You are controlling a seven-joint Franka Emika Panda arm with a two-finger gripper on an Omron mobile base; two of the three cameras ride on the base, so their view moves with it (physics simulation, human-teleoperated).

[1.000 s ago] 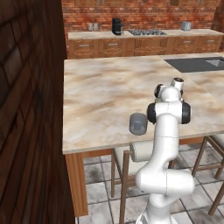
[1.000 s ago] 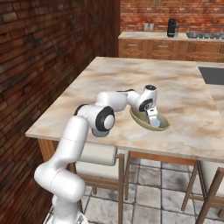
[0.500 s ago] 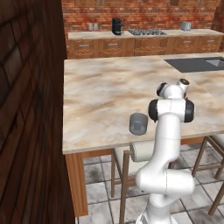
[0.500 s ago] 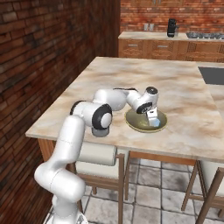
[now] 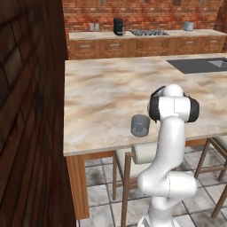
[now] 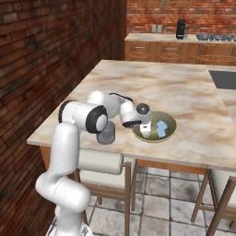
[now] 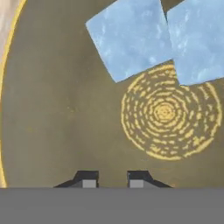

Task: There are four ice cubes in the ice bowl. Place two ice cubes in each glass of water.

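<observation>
The ice bowl (image 6: 169,120) is wide and olive-yellow and sits near the island's front edge. Two pale blue ice cubes (image 6: 161,129) lie in its right half. The hand view shows them large at the top, one ice cube (image 7: 129,37) beside another (image 7: 199,39). My gripper (image 6: 145,132) points down into the bowl's left part, just left of the cubes. In the hand view my gripper (image 7: 112,179) has a small gap between its tips, with bare bowl floor (image 7: 57,109) showing through. One grey-blue glass (image 5: 140,125) stands left of the bowl, partly behind my elbow (image 6: 107,134).
The marble island (image 5: 102,93) ends close in front of the bowl and glass. A dark sink (image 5: 199,65) is set in its far right. Stools (image 6: 99,163) stand under the front edge. A brick wall (image 6: 41,60) runs along the left.
My hand has slid left across the bowl, away from the cubes. The elbow has swung left and slightly up beside the glass.
</observation>
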